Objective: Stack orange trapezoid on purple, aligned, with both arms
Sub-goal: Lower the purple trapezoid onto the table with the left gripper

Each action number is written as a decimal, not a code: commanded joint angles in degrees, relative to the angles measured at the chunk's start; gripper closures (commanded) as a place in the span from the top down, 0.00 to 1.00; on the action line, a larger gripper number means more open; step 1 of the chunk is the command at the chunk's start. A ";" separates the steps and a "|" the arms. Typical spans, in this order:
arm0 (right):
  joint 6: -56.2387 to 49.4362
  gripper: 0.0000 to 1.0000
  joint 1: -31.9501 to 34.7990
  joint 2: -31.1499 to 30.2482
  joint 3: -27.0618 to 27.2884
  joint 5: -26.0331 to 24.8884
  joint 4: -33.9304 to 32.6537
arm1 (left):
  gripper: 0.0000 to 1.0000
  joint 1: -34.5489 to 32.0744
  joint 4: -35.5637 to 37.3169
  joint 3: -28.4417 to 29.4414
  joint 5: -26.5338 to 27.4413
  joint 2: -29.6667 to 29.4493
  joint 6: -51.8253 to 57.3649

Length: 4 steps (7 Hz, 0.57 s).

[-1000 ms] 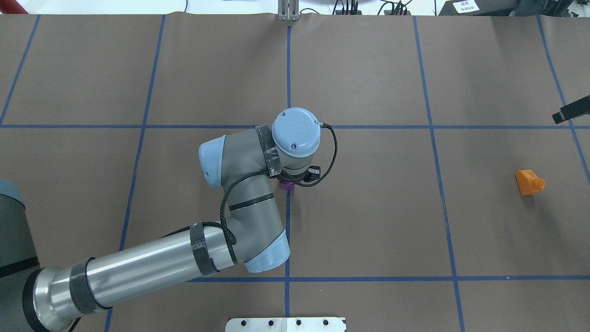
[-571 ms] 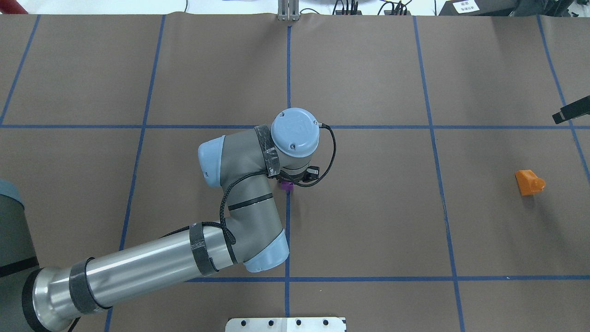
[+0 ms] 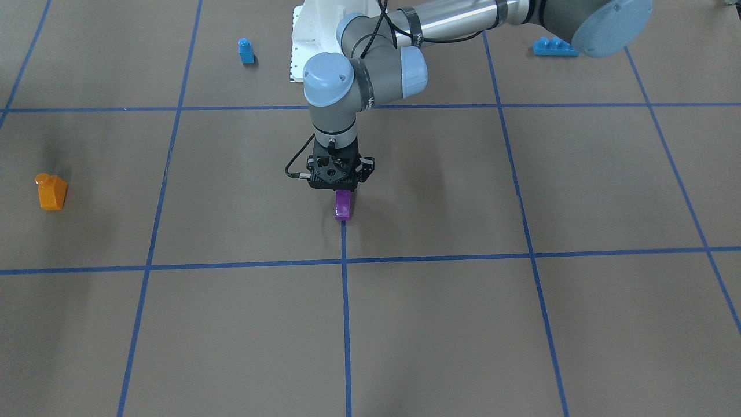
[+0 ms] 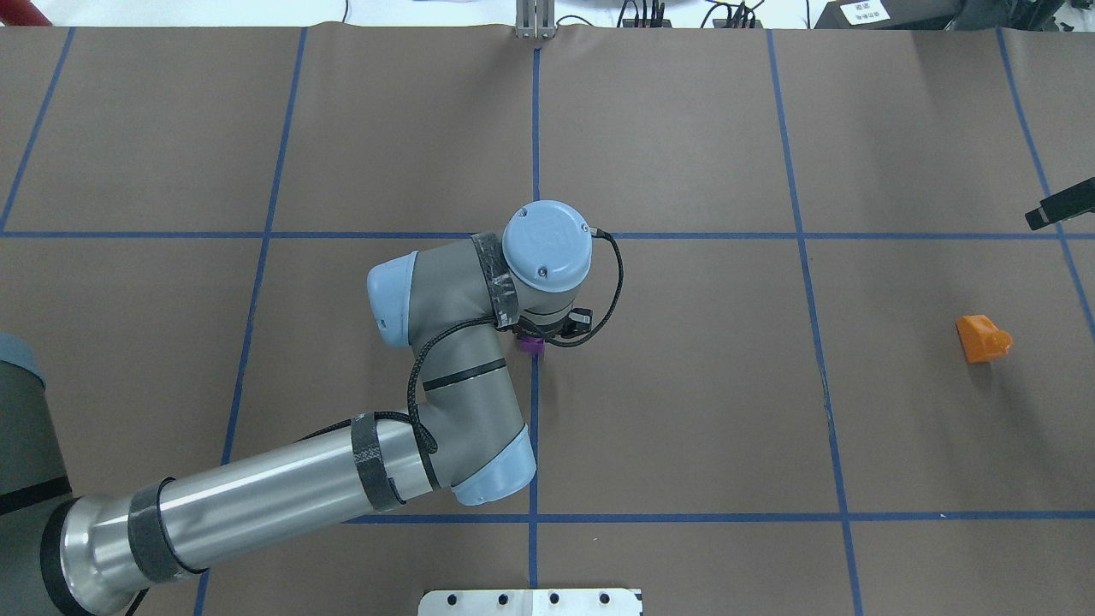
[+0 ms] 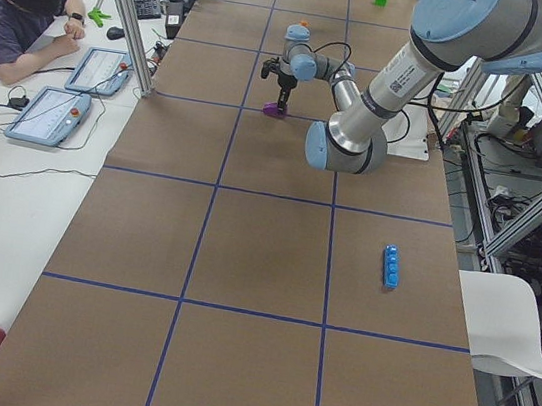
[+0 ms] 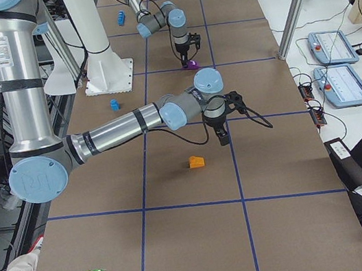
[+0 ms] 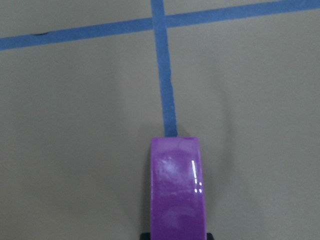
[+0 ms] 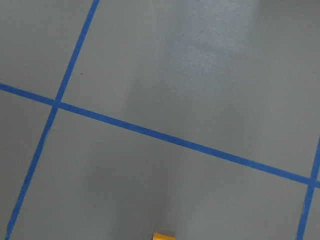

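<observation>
Left pincer [image 3: 341, 190] of mine is clamped on the small glossy purple plastic brick [image 3: 343, 207] at the centre of the brown table [image 3: 463, 324]; my right pincer [image 6: 224, 136], state not discernible, hangs near the small glossy orange plastic trapezoid [image 4: 982, 338]

Covered, cropped, or too small to read

From overhead, the left arm [image 4: 462, 342] covers the left gripper [image 3: 343, 191] and all but a corner of the purple brick [image 4: 534, 346], which the left wrist view crops at its bottom edge. The right wrist view shows only a sliver of the orange trapezoid [image 8: 162, 236]. The right gripper [image 6: 223, 134] appears too small to judge its jaws. The elbow partly hides a long blue brick [image 3: 553, 46].
</observation>
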 commanded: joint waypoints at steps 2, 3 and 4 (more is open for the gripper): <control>0.00 1.00 0.00 0.00 -0.09 0.00 0.00 | 1.00 0.00 0.08 0.41 0.00 0.09 0.00; 0.00 1.00 0.00 0.00 -0.09 0.00 0.00 | 1.00 -0.09 0.08 0.32 0.00 0.09 0.00; -0.09 1.00 0.00 -0.35 -0.09 0.00 0.00 | 1.00 -1.13 0.17 -0.72 -0.52 0.09 0.35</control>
